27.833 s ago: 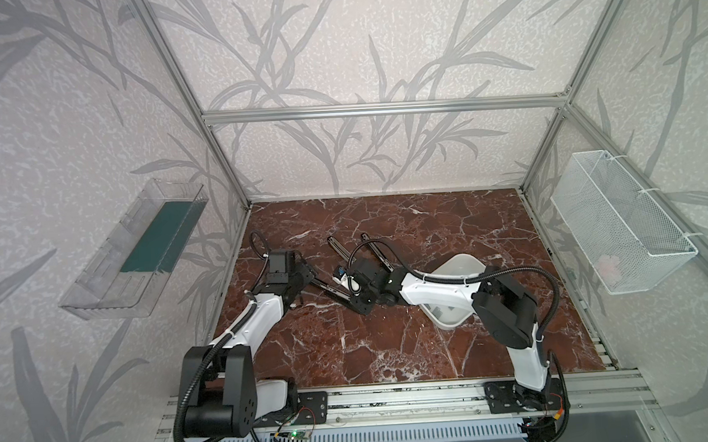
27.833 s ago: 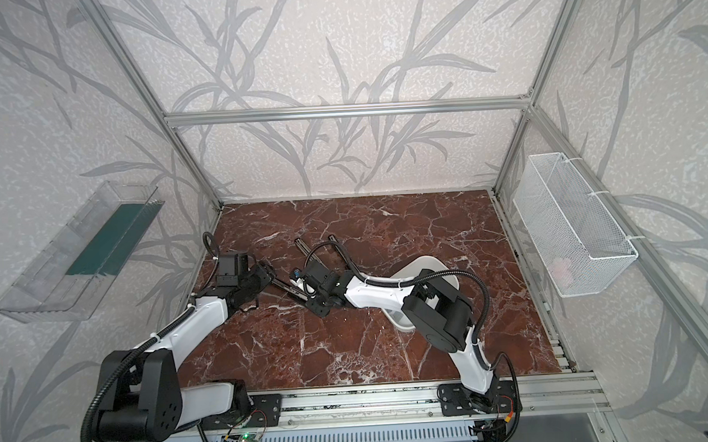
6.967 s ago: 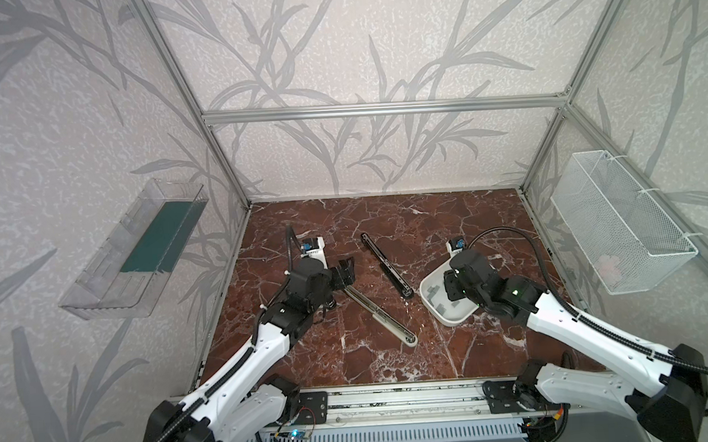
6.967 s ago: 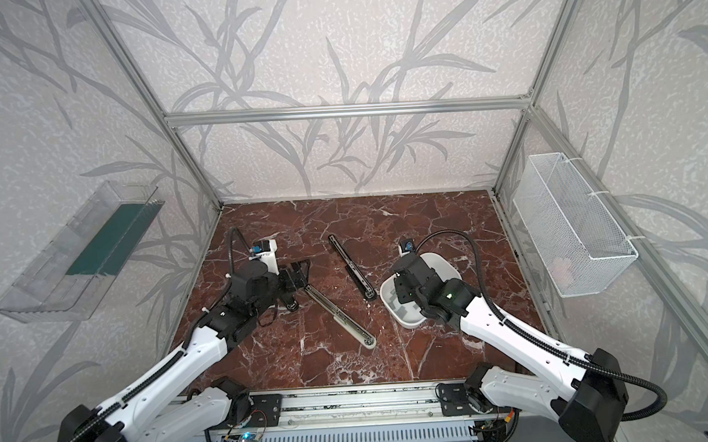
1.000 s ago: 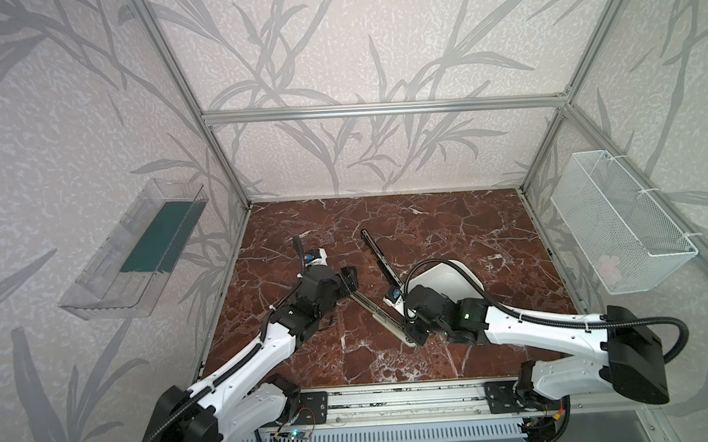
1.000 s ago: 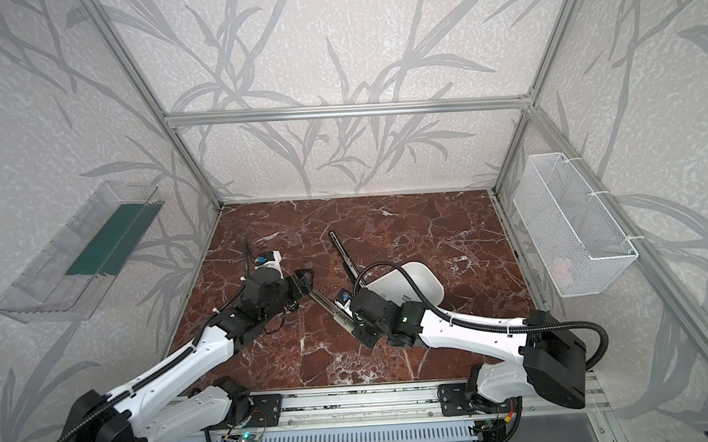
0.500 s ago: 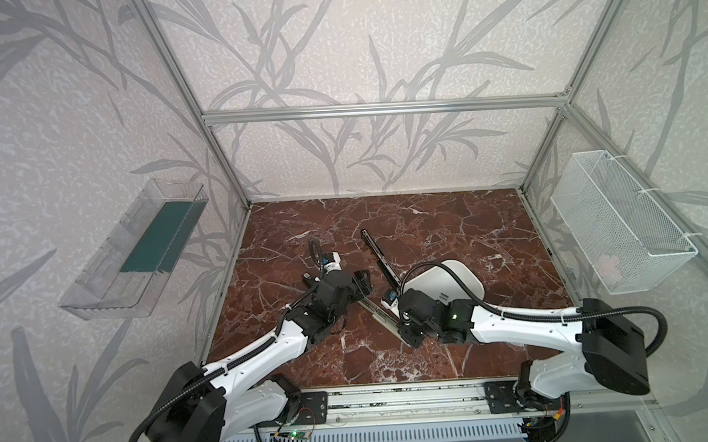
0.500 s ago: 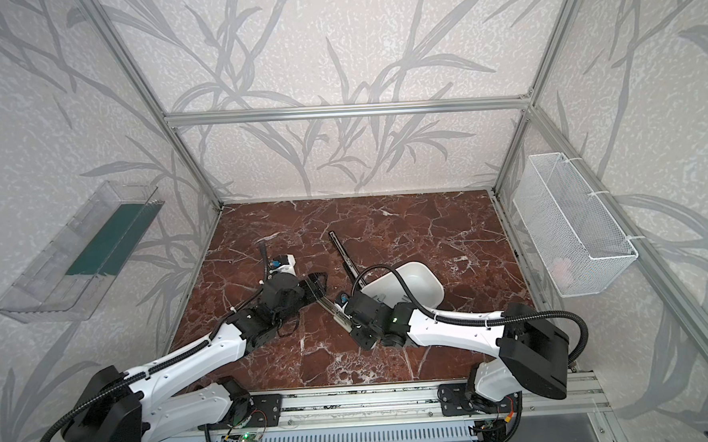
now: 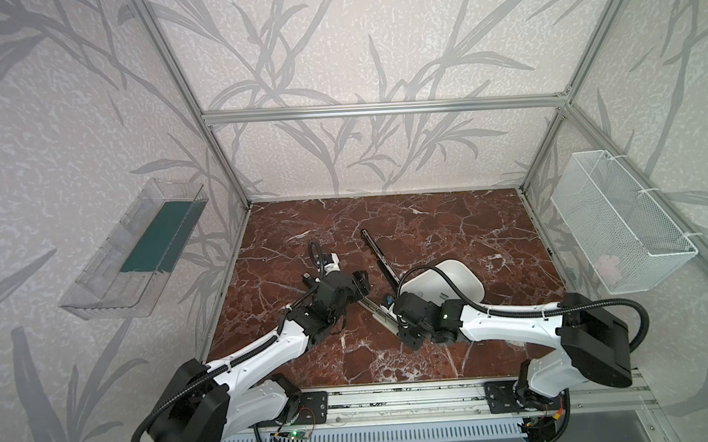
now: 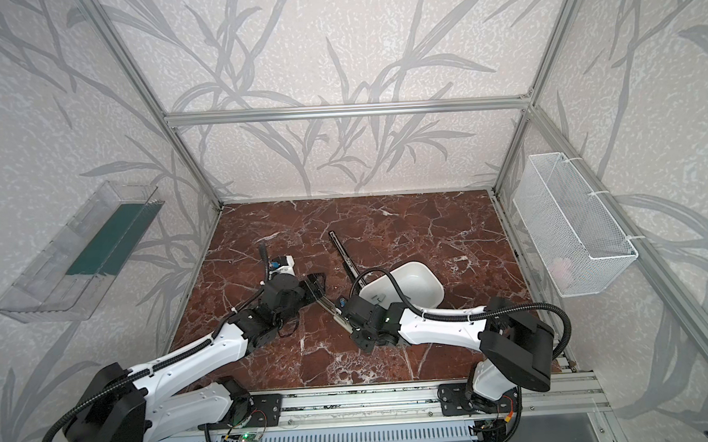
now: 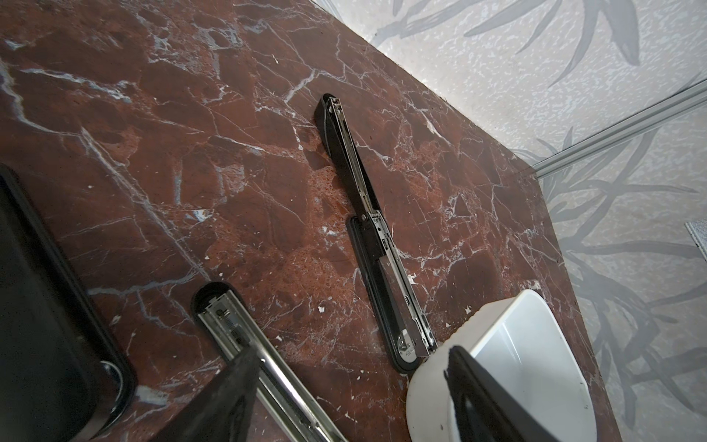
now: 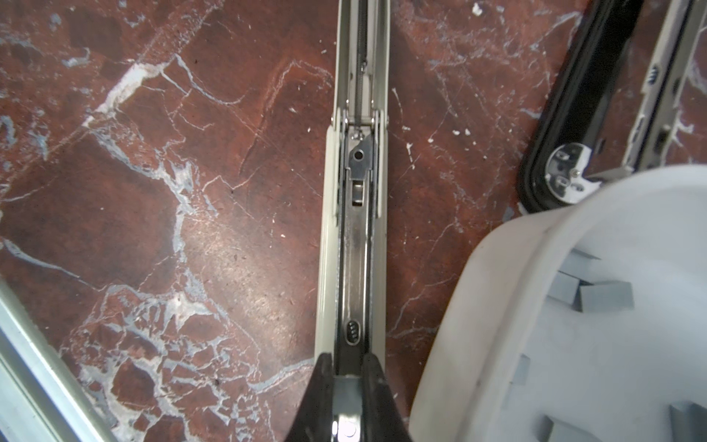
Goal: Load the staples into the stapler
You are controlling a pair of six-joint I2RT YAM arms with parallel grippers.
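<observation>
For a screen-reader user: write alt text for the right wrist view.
The right gripper, shut on a grey staple strip, is lined up with the metal channel of an opened pale stapler on red marble. Beside it, a white bowl holds more staple strips.

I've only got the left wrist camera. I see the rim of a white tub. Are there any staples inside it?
Observer: Yes. The right wrist view shows several grey staples lying inside the tub.
Operator: Where is the right gripper?
Observer: The right gripper is shut, with its tips over the opened pale stapler, beside the tub.
Operator: Is it carrying anything?
Observer: A small grey staple strip looks pinched between its fingertips.
</observation>
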